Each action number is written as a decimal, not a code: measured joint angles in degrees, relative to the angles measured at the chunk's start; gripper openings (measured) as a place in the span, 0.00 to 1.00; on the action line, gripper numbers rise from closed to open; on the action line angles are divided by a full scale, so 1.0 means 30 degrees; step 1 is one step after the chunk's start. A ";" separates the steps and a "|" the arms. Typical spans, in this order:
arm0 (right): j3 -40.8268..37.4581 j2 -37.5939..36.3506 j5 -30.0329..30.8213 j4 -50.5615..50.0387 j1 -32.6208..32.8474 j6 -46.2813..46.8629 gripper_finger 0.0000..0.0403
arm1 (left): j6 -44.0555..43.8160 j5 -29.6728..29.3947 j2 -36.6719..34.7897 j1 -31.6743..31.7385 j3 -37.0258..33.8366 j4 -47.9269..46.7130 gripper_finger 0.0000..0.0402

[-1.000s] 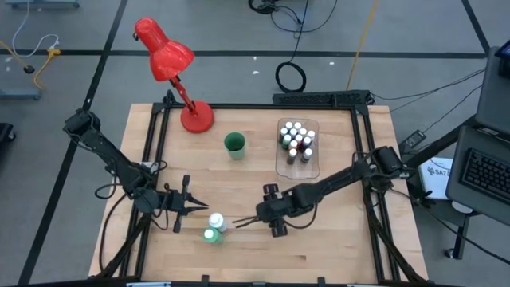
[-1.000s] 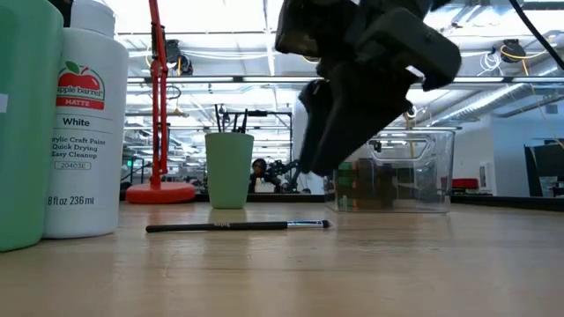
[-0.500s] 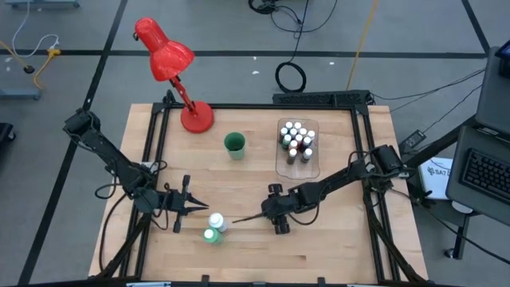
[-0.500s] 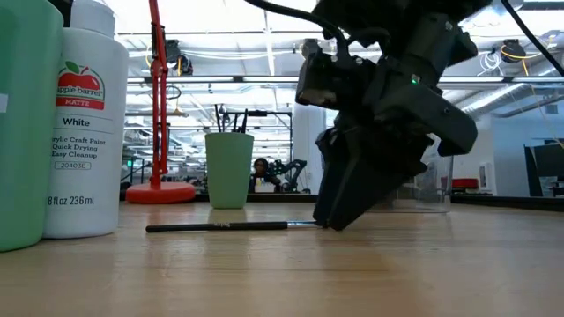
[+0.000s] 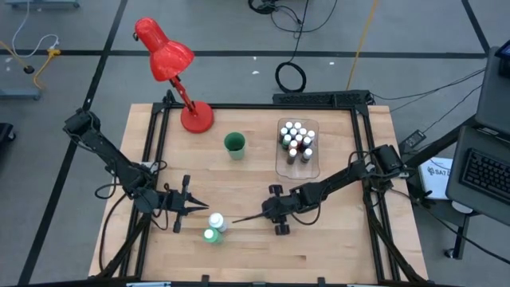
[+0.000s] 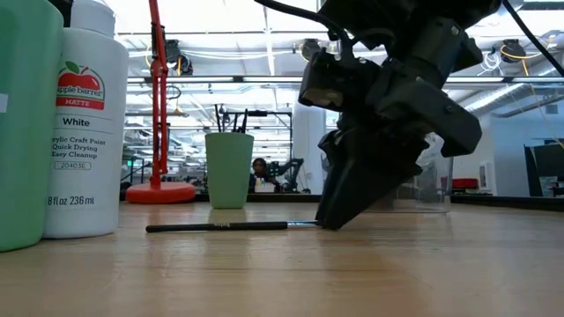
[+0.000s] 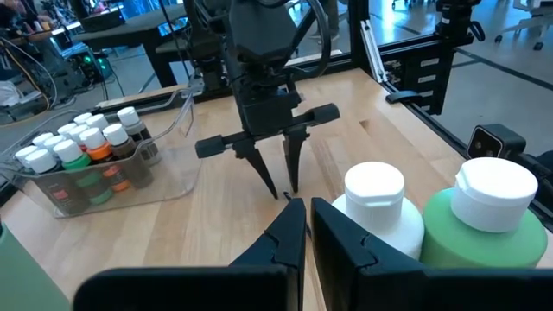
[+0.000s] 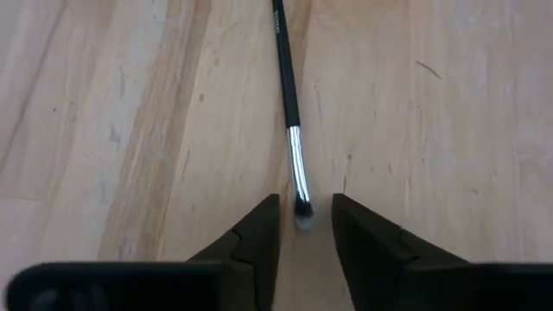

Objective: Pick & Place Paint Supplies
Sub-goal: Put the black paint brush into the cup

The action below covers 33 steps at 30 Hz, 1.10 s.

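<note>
A thin black brush with a silver band (image 8: 290, 104) lies flat on the wooden counter (image 5: 319, 247), near the big white bottle (image 6: 84, 123). The right end effector (image 8: 302, 216) is down at its bristle tip, one finger on each side, not clenched yet. The left end effector (image 7: 308, 226) is clenched, empty, beside the bottles.

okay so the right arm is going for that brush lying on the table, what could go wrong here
The right hand straddles only the bristle tip of the brush, so the long handle could pivot or slip out when lifted.

The brush lies flat on the table, so the fingers may scrape wood.

The handle points toward the white bottle; a swing might knock it.
</note>
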 joint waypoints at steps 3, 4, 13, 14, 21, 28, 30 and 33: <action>-0.0028 0.0043 0.0028 0.0502 0.0000 -0.0012 0.21 | -0.0014 0.0000 0.0000 0.0000 0.0000 0.0000 0.06; -0.0028 0.0063 0.0036 0.0615 0.0000 -0.0100 0.19 | -0.0025 -0.0001 0.0000 0.0000 0.0000 0.0000 0.06; -0.0057 -0.0461 0.0576 0.0145 0.0217 0.0510 0.02 | -0.0010 0.0000 0.0000 0.0000 0.0000 0.0000 0.06; -0.0064 -0.0825 0.0854 0.0031 0.0349 0.0583 0.01 | -0.0003 -0.0007 0.0000 0.0000 -0.0007 0.0026 0.06; -0.0028 -0.4464 0.4669 -0.1093 0.2156 0.0263 0.00 | 0.0048 -0.0029 0.0000 0.0000 -0.0007 0.0197 0.06; -0.0406 -0.7036 0.8693 -0.0917 0.5297 -0.0585 0.00 | -0.0254 -0.0029 0.0000 0.0000 -0.0007 0.0021 0.06; -0.1194 -0.7228 0.9391 0.0429 0.5906 -0.0747 0.00 | -0.0445 -0.0033 0.0000 0.0000 -0.0015 -0.0004 0.06; -0.3169 -0.7306 1.0451 0.4170 0.6552 -0.1835 0.00 | -0.0593 -0.0029 0.0000 0.0000 -0.0008 -0.0015 0.06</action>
